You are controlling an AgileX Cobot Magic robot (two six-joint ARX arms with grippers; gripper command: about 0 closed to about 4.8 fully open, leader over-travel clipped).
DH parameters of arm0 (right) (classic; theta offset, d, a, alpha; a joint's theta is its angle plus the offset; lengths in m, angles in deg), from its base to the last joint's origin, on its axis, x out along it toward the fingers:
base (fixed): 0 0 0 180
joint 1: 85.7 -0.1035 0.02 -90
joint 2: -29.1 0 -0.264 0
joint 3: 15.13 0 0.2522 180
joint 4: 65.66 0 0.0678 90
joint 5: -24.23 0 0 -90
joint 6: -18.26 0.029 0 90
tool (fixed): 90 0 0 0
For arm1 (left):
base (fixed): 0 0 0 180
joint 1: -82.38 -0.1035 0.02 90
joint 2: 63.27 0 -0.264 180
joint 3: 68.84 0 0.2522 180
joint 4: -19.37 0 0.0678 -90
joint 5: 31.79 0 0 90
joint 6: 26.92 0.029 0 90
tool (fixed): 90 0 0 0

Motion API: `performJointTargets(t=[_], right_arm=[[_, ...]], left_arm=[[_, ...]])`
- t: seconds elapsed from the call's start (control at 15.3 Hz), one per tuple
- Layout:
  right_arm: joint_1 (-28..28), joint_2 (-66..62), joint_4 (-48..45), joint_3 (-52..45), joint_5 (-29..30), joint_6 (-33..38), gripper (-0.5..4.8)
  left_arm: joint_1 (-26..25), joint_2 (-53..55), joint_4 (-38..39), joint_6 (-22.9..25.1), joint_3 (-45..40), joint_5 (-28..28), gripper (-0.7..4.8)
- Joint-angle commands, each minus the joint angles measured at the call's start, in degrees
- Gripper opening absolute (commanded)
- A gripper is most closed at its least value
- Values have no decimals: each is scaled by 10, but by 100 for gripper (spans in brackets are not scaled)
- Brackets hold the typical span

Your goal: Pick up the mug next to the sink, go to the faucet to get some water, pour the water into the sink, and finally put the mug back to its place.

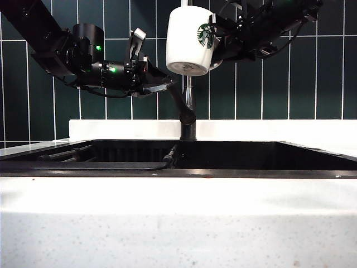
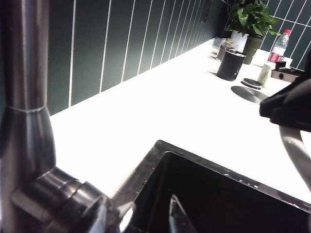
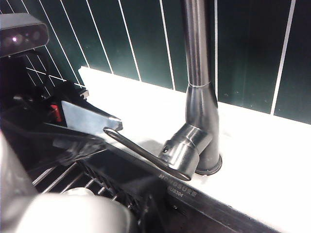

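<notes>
Exterior view, largest to smallest. White speckled counter (image 1: pixel 178 223) fills the lower half; set into it, the dark sink (image 1: pixel 223 156) spans nearly the full width. Green tiled wall (image 1: pixel 301 84) with pale grout forms the backdrop. At centre the faucet (image 1: pixel 188 120) rises as a straight pipe from the sink's back edge, its lever handle (image 1: pixel 177 100) angled toward 10 o'clock.

From 9 o'clock the left arm reaches in; the left gripper (image 1: pixel 153 82) stands at the tip of the lever with its jaws partly open, one finger up and one below, and whether either touches the lever cannot be told. From 2 o'clock the right arm enters; the right gripper (image 1: pixel 215 36) is clamped on the mug (image 1: pixel 189 40), which hangs at 12 o'clock, well above the sink and in front of the faucet pipe, tilted slightly with its base facing down and the green logo turned toward the gripper.

Left wrist view: the faucet (image 2: pixel 26 116) close up, the sink (image 2: pixel 218 194) corner, and far along the counter (image 2: pixel 160 111) a dark cup (image 2: pixel 230 64) and potted plant (image 2: pixel 250 19).

Right wrist view: the faucet (image 3: pixel 199 97) with its lever handle (image 3: pixel 146 153), the left gripper's finger (image 3: pixel 90 116) just beside the lever tip, and a blurred edge of the mug (image 3: pixel 73 213).
</notes>
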Motion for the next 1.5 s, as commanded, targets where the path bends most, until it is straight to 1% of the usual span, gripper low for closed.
performJointTargets(t=[0.07, 0.13, 0.2, 0.46, 0.52, 0.65, 1.24, 1.3, 1.37, 1.5], right_arm=[[-1, 7, -35, 7, 4, -1, -1], [-1, 7, -31, 6, 4, -7, -1], [-1, 7, -31, 6, 4, -7, -1], [-1, 7, -33, 7, 4, -24, -1], [-1, 7, -33, 7, 3, -37, -1], [-1, 7, -33, 6, 1, -50, -1], [-1, 7, -37, 6, 1, -56, -1], [-1, 7, -34, 6, 2, -56, -1], [-1, 7, -33, 6, 2, -56, -1], [-1, 7, -33, 6, 2, -57, -1]], left_arm=[[4, -2, -3, 16, 1, -81, 161], [4, -2, -3, 18, 1, -100, 161], [4, -2, -3, 24, 1, -105, 161], [3, -2, 10, 31, 1, -105, 161], [3, -2, 18, 46, 1, -105, 161], [3, -2, 25, 53, 1, -105, 161], [3, -2, 27, 55, 1, -105, 161], [3, -2, 27, 72, 1, -107, 161], [3, -2, 27, 76, 1, -120, 161], [3, -2, 26, 77, 2, -167, 161]])
